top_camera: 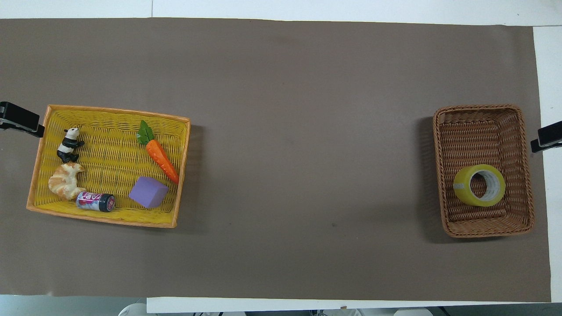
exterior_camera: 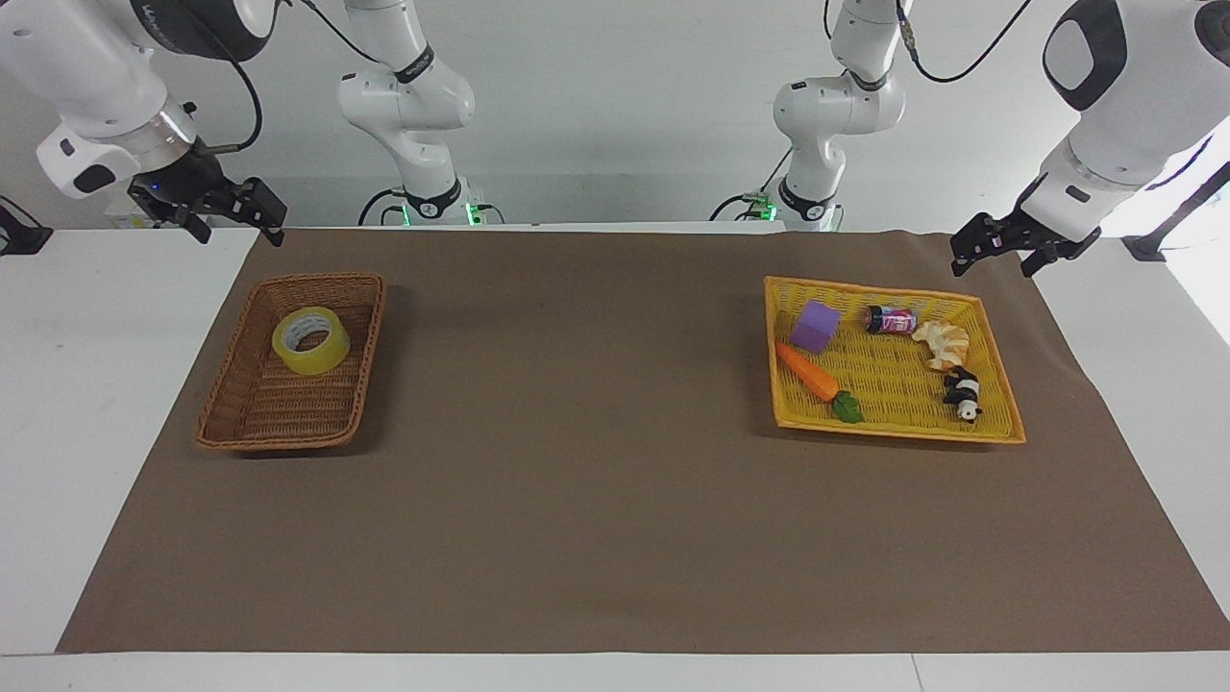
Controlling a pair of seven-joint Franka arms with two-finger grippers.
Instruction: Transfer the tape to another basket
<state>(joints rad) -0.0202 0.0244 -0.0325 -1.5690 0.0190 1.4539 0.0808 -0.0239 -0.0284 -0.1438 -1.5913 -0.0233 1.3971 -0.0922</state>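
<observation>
The yellow tape roll (exterior_camera: 310, 341) lies flat in the brown wicker basket (exterior_camera: 240, 423), in the half nearer to the robots; it also shows in the overhead view (top_camera: 479, 185) inside the basket (top_camera: 527, 219). My right gripper (exterior_camera: 235, 223) is open and empty, raised over the mat's edge beside the basket, apart from the tape; only part of it shows from overhead. My left gripper (exterior_camera: 995, 261) is open and empty, and waits raised by the yellow tray's corner (top_camera: 19, 120).
A flat yellow woven tray (exterior_camera: 995, 432) at the left arm's end holds a purple block (exterior_camera: 815, 327), a carrot (exterior_camera: 809, 372), a small can (exterior_camera: 891, 319), a croissant (exterior_camera: 942, 342) and a panda figure (exterior_camera: 962, 394). A brown mat (exterior_camera: 596, 481) covers the table.
</observation>
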